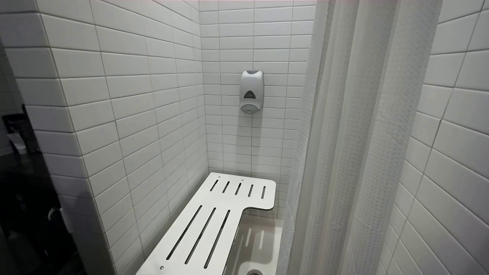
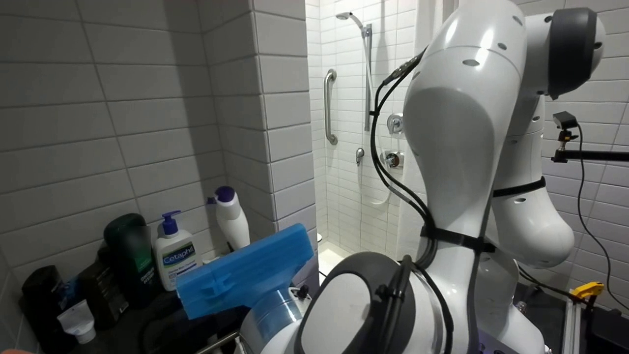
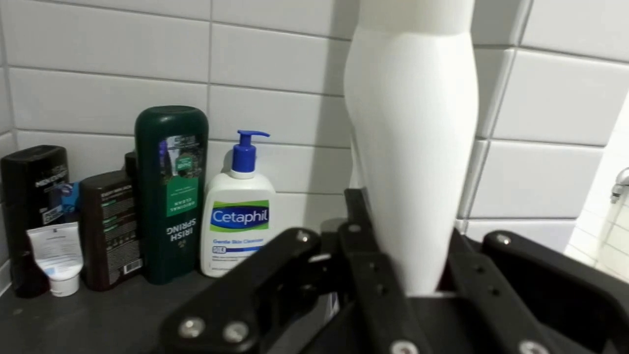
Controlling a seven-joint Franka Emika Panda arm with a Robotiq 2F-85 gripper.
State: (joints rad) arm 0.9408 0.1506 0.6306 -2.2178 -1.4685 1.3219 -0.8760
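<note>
We have the white bottle (image 3: 413, 123) pinched in the pincer (image 3: 408, 221).
We see the grip low on its narrow part, and its purple top (image 2: 225, 193) in an exterior view; whether it touches the dark counter (image 3: 142, 319) we cannot tell. To its left, before the tiled wall (image 3: 280, 113), stand a pump bottle (image 3: 238, 216), a green bottle (image 3: 172, 196), a brown bottle (image 3: 113, 231) and a small tube (image 3: 58, 255).

Counter (image 3: 98, 319), wrist view.
Cetaphil bottle (image 3: 238, 221) stood right of Irish Spring bottle (image 3: 172, 196), tube (image 3: 56, 258) farther left; rightmost bottle (image 3: 413, 123) sat nearest, in gripper (image 3: 407, 223).
</note>
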